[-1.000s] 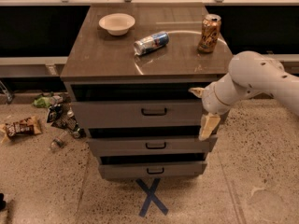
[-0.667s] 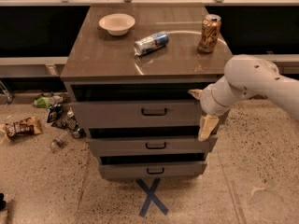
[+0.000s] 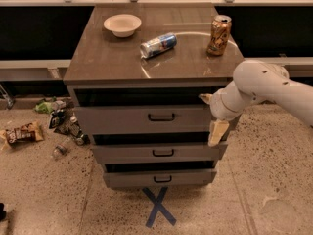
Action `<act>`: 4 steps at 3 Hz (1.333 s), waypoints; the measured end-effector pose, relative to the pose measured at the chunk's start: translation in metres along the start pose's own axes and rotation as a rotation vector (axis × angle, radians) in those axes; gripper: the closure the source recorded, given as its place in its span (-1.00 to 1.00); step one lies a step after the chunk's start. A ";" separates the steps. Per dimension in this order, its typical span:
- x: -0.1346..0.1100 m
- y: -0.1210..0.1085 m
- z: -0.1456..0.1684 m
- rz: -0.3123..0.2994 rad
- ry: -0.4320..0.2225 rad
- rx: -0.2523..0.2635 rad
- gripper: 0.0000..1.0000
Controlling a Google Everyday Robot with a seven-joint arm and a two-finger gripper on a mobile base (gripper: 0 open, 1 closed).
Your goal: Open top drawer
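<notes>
The top drawer (image 3: 122, 120) is the wide grey front just under the tabletop of a three-drawer cabinet, with a small black bar handle (image 3: 161, 117) at its centre. A dark gap shows above its front panel. My gripper (image 3: 211, 115) is at the drawer's right end, to the right of the handle and not on it. Its tan fingers (image 3: 216, 131) are spread apart, one near the panel's top edge and one near its bottom edge, with nothing between them. My white arm (image 3: 259, 84) comes in from the right.
On the cabinet top (image 3: 98, 62) are a white bowl (image 3: 122, 24), a blue can on its side (image 3: 157, 45) and an upright orange can (image 3: 218, 35). Two narrower drawers (image 3: 159, 153) sit below. Wrappers (image 3: 19, 132) litter the floor at left. A blue tape X (image 3: 159, 207) marks the floor in front.
My arm and gripper have shifted slightly to the left along the drawer front. The drawer and the things on top have not moved.
</notes>
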State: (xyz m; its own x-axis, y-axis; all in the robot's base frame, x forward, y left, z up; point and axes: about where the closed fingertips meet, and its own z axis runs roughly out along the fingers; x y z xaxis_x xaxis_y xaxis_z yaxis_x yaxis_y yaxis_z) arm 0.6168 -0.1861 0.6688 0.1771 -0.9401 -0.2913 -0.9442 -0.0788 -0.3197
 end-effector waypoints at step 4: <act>-0.036 0.016 -0.062 0.064 -0.040 -0.208 0.99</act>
State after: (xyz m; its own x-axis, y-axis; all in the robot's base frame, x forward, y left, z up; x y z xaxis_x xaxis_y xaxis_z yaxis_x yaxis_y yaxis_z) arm 0.5784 -0.1746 0.7304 0.1218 -0.9319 -0.3416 -0.9901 -0.0898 -0.1080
